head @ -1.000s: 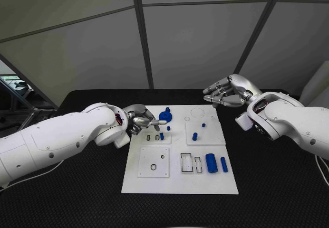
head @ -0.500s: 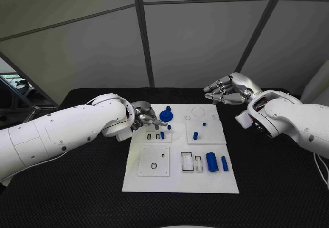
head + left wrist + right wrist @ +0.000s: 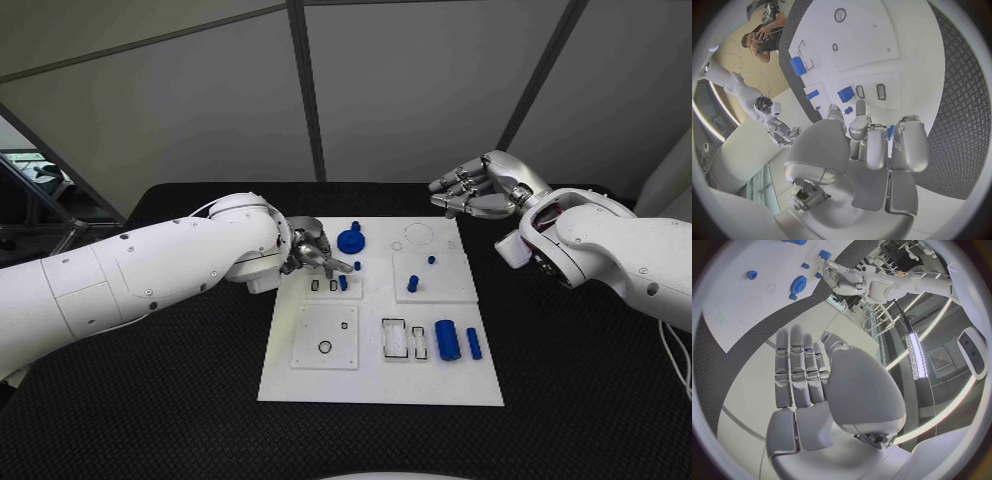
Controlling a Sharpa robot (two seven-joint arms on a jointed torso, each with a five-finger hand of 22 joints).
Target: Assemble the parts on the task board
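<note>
White task board (image 3: 378,385) lies at the middle of the black table (image 3: 577,400), long side running from the near edge toward the far edge, so both arms reach it. Left hand (image 3: 315,255) hovers at the board's left edge, beside the two small slots (image 3: 323,285), fingers curled together; the left wrist view shows the blue gear on the board through a gap between the fingers. Blue gear (image 3: 351,242) sits just beyond this hand, toward the board's far end. Two blue pegs (image 3: 413,284) stand in the raised right-hand plate. Blue cylinder (image 3: 447,340) and a slimmer blue bar (image 3: 472,344) lie near the board's right edge, probably awaiting the empty rectangular recesses (image 3: 394,340) beside them. Right hand (image 3: 476,190) hangs beyond the board's far right corner, fingers extended and empty, probably kept clear of the left hand's work.
</note>
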